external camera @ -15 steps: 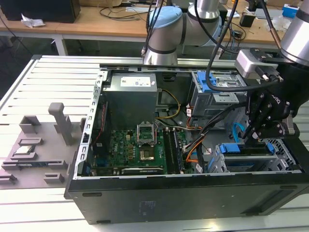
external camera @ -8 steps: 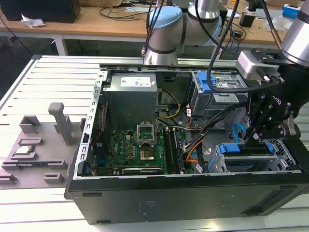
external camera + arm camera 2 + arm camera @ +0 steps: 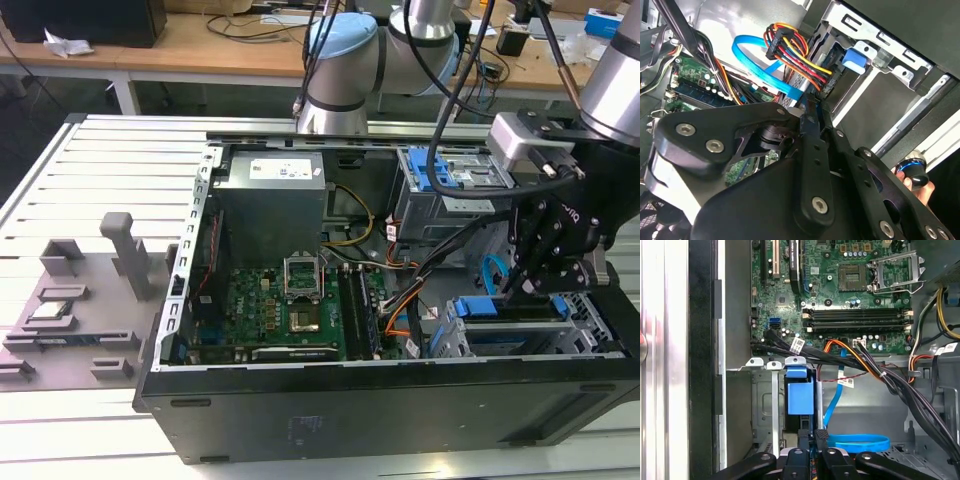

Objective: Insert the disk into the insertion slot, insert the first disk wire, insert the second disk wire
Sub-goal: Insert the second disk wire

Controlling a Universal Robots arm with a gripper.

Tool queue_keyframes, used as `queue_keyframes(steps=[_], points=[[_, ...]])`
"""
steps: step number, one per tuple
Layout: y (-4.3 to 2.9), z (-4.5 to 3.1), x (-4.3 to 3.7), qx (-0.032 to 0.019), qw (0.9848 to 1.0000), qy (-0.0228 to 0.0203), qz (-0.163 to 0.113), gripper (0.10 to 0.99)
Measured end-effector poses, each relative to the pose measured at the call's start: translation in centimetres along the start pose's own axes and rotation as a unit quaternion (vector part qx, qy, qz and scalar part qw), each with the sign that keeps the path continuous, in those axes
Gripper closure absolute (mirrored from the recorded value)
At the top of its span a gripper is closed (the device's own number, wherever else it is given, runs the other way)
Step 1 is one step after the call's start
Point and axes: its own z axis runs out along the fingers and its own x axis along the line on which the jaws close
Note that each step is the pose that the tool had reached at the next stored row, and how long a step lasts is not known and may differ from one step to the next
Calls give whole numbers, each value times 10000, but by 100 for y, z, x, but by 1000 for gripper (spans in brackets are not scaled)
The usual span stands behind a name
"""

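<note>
The disk sits in the insertion slot (image 3: 592, 322), a perforated silver cage at the exterior view's right; its blue frame (image 3: 505, 308) (image 3: 800, 396) (image 3: 855, 59) shows at the cage mouth. My gripper (image 3: 520, 288) (image 3: 807, 107) (image 3: 813, 435) hangs just behind the disk's rear end, fingers shut on the plug end of the second disk wire (image 3: 754, 56) (image 3: 860, 442) (image 3: 490, 272). This flat blue cable loops beside the fingers. The first disk wire (image 3: 799, 56), an orange, red and black bundle, runs to a dark plug (image 3: 828, 88) at the disk's back.
The open computer case (image 3: 400, 410) holds the motherboard (image 3: 285, 305) (image 3: 840, 290), a power supply (image 3: 275, 175) and a taller grey bay with a blue latch (image 3: 445, 178). Thick black cables (image 3: 920, 395) cross beside the cage. A grey fixture (image 3: 80, 300) stands outside the case.
</note>
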Motion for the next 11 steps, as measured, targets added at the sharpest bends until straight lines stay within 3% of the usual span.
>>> queue_keyframes(steps=[5,6,7,9,11], points=[[0,4,-1,0,10000,-2,0,914],[0,1,0,0,10000,0,0,847],[1,-25,1,0,10000,-2,0,847],[9,-187,9,0,10000,0,0,847],[14,-281,8,0,10000,3,0,847]])
